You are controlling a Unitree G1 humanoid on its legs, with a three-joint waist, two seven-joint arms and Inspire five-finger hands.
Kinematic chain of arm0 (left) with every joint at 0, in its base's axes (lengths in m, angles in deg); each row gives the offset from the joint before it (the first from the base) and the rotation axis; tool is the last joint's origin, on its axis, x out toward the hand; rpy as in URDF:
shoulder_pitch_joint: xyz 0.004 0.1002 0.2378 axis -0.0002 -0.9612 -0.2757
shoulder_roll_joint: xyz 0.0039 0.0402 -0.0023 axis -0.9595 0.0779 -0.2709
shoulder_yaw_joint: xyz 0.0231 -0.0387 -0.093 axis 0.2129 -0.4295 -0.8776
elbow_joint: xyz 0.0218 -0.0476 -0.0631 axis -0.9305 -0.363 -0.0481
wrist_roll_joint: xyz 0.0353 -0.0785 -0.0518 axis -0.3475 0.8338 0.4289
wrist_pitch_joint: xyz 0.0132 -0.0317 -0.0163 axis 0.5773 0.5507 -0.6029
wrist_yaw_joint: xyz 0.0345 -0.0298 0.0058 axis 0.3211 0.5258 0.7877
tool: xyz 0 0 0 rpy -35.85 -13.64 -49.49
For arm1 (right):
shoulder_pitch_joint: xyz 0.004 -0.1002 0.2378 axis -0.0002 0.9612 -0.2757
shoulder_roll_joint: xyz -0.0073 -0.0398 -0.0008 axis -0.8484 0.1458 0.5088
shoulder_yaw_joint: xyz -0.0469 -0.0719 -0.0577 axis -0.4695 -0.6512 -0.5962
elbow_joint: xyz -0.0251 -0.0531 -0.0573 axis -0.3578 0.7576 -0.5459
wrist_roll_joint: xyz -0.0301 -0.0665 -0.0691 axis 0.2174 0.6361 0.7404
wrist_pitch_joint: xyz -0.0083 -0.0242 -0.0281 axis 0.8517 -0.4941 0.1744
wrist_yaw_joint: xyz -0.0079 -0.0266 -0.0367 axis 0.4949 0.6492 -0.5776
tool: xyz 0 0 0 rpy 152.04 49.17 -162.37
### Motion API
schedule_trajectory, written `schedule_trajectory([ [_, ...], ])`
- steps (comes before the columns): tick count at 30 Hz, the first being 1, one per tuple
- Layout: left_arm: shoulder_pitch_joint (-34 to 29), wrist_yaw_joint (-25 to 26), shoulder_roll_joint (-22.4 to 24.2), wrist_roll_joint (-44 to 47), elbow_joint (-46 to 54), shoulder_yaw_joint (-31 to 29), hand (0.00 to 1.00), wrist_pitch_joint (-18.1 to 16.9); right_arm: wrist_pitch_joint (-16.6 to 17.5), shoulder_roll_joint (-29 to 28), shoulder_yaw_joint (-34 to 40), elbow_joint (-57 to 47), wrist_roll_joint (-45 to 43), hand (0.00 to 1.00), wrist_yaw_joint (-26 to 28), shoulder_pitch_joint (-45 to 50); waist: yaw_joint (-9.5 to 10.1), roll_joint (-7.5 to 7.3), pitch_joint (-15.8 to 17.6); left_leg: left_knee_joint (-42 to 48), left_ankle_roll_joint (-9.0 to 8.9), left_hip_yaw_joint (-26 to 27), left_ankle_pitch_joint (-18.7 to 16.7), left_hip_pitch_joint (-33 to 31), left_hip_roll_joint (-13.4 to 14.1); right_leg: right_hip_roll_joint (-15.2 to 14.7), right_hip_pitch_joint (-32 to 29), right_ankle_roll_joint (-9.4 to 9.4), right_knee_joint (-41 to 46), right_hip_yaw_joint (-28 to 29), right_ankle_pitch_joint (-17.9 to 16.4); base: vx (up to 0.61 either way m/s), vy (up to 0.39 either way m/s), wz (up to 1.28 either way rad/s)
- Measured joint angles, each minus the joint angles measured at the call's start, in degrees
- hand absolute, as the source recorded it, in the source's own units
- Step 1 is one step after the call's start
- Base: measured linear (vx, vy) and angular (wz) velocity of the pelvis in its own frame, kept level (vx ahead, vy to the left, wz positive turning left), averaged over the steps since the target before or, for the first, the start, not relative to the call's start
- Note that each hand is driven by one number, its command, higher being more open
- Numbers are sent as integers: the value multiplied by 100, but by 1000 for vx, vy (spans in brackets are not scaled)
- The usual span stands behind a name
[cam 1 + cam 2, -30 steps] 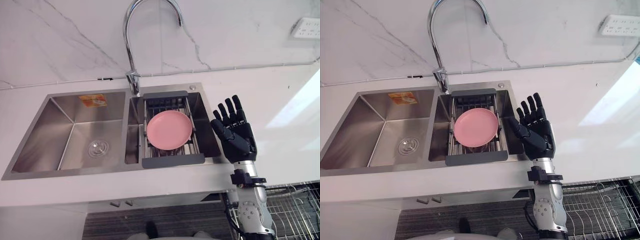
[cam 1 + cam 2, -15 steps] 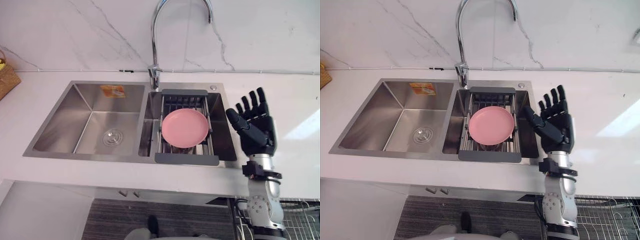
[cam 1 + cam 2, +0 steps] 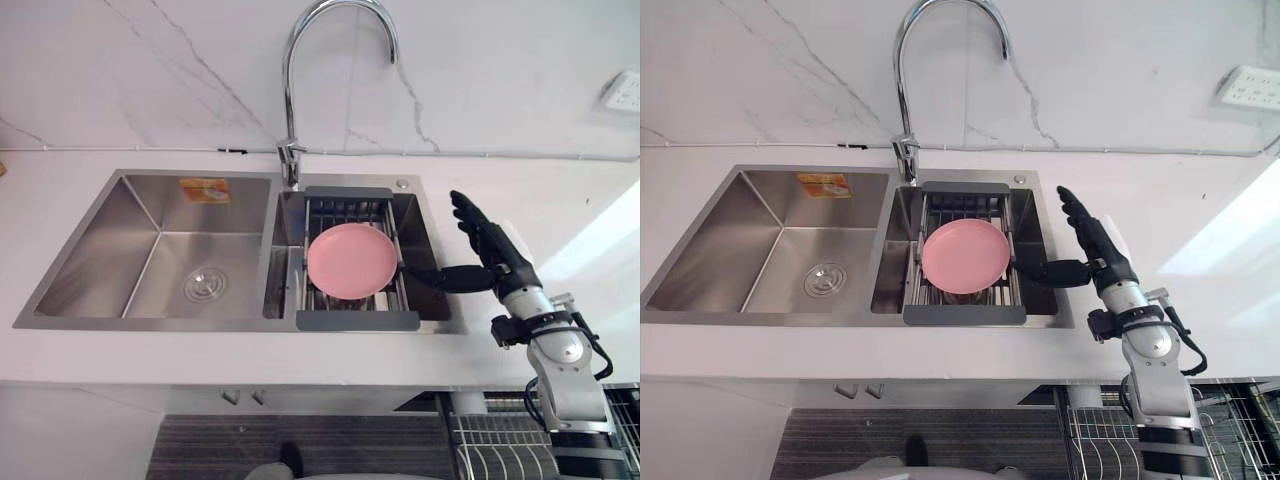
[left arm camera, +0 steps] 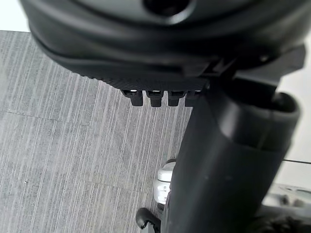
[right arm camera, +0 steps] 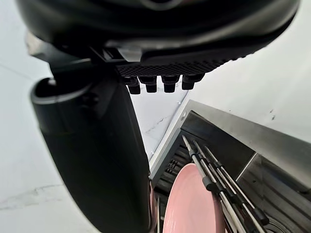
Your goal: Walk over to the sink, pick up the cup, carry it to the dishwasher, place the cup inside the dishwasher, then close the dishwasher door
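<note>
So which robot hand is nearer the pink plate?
Right. The right robot hand hovers beside the pink plate at the right edge of the sink; the left robot hand hangs low over the floor.

Right robot hand (image 3: 503,264) beside pink plate (image 3: 351,260)

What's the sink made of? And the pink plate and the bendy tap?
Sink: looks like brushed steel, grey with a soft, streaky shine.
Plate: probably plastic, though it might be glazed pottery; smooth, even pink with a dull sheen.
Tap: polished metal, with a mirror-like gleam.
</note>
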Motion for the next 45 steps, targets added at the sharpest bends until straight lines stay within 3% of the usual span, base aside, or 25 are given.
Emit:
schedule_trajectory([
  [8, 6, -72, -36, -191, 136, 30, 100, 73, -63, 143, -607, 835, 937, 100, 170, -521, 40, -47, 11, -6, 19, -216, 105, -18, -83, -74, 74, 51, -3, -270, 2, -13, 12, 15],
  [18, 2, -151, -44, -218, 273, 29, 100, 140, -158, 220, -839, 1420, 2312, 100, 10, -1111, 85, -47, 108, -8, 19, -322, 132, -15, -146, -108, 162, 114, -107, -391, 43, -13, 8, 5],
  [25, 1, -176, -43, -236, 371, 25, 100, 186, -162, 221, -977, 1610, 2798, 100, -55, -1388, 117, -36, 236, -8, 26, -368, 142, -3, -154, -95, 228, 131, -164, -447, 55, 6, -12, 3],
  [38, -65, -205, -28, -448, 598, 23, 100, 209, -128, 221, -1068, 1762, 3019, 100, 122, -1540, 124, -30, 294, -9, 14, -439, 149, -7, -157, -93, 260, 132, -170, -544, 55, 4, -10, 3],
  [45, -63, -246, -30, -448, 637, -2, 100, 209, 244, 349, -1113, 1795, 3082, 100, 299, -1540, 137, -47, 367, -9, 14, -415, 148, -2, -156, -94, 255, 132, -169, -520, 55, 0, 0, 0],
])
